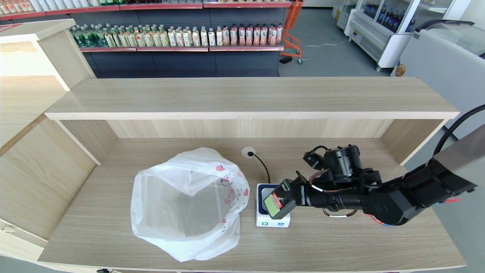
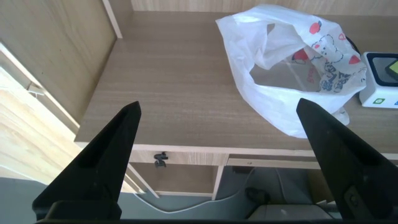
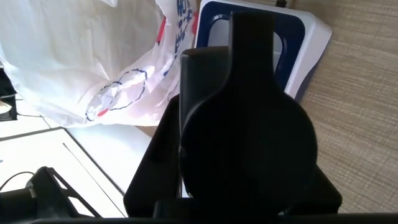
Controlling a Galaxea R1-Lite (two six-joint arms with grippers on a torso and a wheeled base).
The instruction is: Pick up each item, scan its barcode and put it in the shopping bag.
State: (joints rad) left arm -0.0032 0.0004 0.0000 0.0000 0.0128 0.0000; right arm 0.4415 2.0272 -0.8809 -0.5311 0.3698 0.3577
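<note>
Your right jaws are clamped on the item point(image 1: 276, 204), a small dark box with a green and red face. They hold it tilted just above the scanner point(image 1: 265, 222). The right arm comes in low over the desk point(image 1: 341, 242) from its right edge.

The scanner is a white block with a blue top. It stands about midway along the desk, nearer the front edge than the back. Its black cable point(image 1: 263, 165) runs back to a round grommet point(image 1: 248, 151) near the back wall.

Just beside the scanner, on your left, the shopping bag point(image 1: 182, 216) sits on the desk. It is white plastic with red print, slumped, and its mouth gapes upward. Its lower folds reach almost to the front edge.

Your left jaws are spread wide apart with nothing between them. They hang off the desk's front edge toward its left corner, well apart from the bag.

A raised counter point(image 1: 250, 96) spans the back of the desk. Beyond it, store shelves point(image 1: 178, 48) carry rows of bottles.
</note>
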